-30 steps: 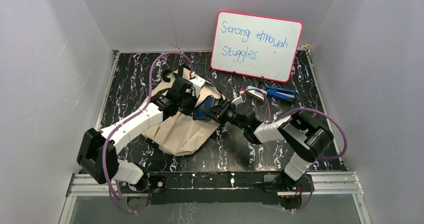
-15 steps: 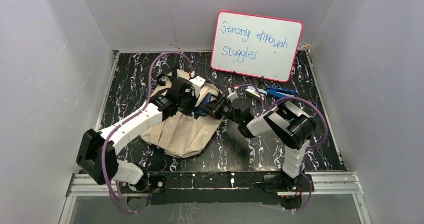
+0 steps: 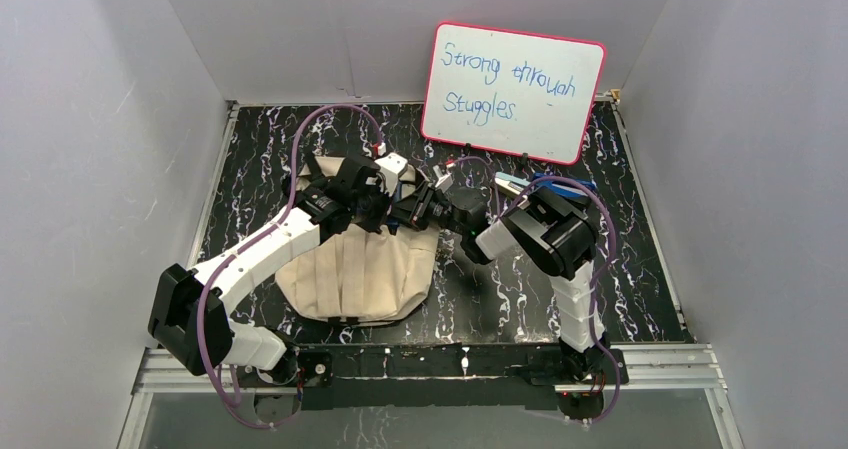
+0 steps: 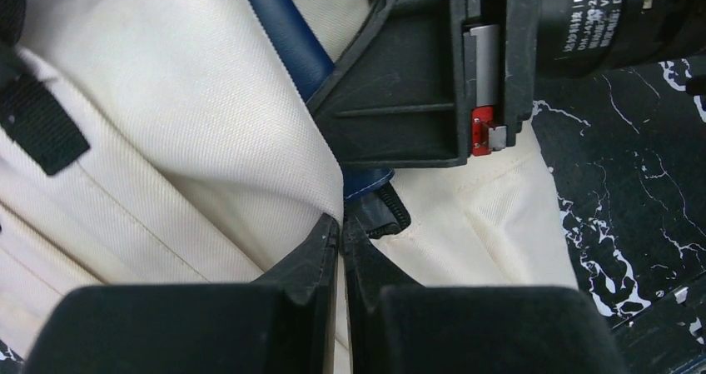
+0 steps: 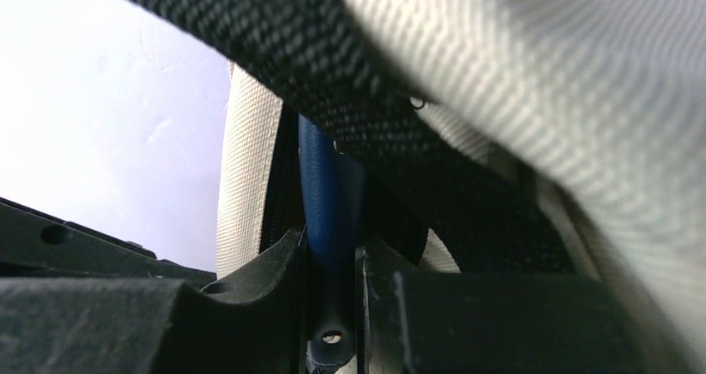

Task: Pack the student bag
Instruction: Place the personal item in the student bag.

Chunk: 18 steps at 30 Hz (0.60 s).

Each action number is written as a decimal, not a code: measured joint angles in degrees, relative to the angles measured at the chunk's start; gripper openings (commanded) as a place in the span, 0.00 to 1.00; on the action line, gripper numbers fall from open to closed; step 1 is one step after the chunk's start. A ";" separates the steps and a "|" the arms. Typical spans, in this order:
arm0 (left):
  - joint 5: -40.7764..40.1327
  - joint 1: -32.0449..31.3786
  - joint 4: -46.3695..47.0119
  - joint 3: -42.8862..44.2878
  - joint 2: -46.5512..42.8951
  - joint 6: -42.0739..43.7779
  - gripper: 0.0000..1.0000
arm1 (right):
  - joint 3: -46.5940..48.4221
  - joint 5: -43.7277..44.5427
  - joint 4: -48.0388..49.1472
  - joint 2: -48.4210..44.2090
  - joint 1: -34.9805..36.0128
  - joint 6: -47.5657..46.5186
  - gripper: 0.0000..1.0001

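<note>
One second on: swung the right gripper (image 5: 333,253) inward, narrowly parted and clamped on the navy book (image 4: 279,24), and drove it deeper into the student bag (image 3: 350,274). Pulled the bag squarer too, left of centre on the marbled table (image 3: 500,289). Holds up the zip edge with the left gripper (image 4: 341,224), pinched fully shut on canvas. Probably close to letting go of the book. Counted: one bag, one book, one whiteboard (image 3: 512,91), two grippers; blue oddments (image 3: 512,182) by the board partly hidden, uncounted.
</note>
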 measured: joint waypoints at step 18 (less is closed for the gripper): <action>-0.33 -0.72 -2.01 -0.17 0.00 -0.72 0.00 | 1.51 -7.72 -12.85 -5.27 0.52 -7.67 0.00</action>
